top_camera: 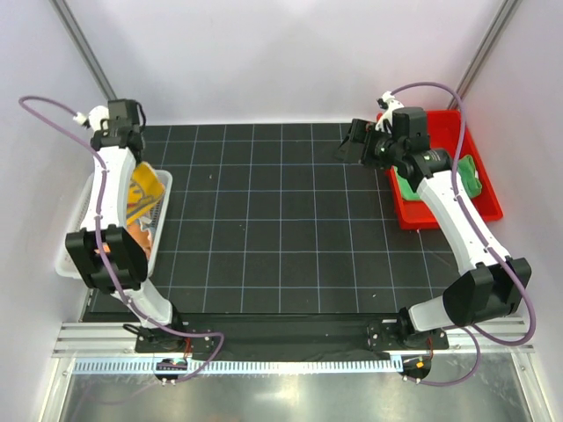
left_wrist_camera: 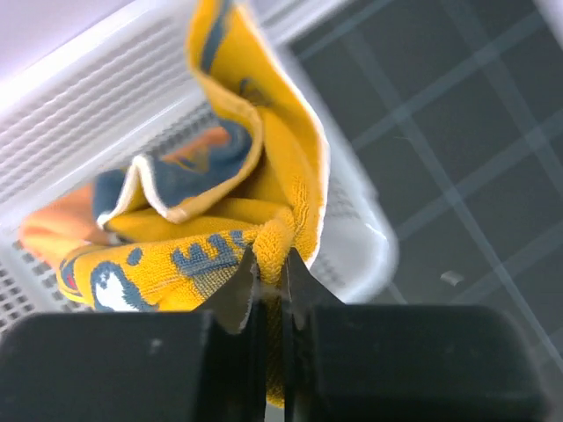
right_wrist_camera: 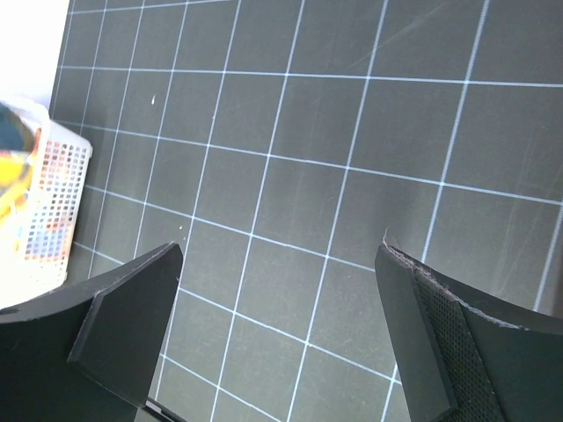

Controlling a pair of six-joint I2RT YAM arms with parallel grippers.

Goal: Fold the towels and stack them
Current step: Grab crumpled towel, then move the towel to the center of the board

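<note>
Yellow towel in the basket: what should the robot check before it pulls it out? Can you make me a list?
1. Left end effector shut on the yellow towel: ok, a fold is pinched between its fingers.
2. Towel free of the white basket: not ok, most of it hangs inside or over the rim.
3. Orange cloth underneath not caught up with it: cannot tell, the two touch.
4. Right end effector open and empty, ready to help: ok.
5. Room on the black mat to lay the towel flat: ok, the middle is bare.
</note>
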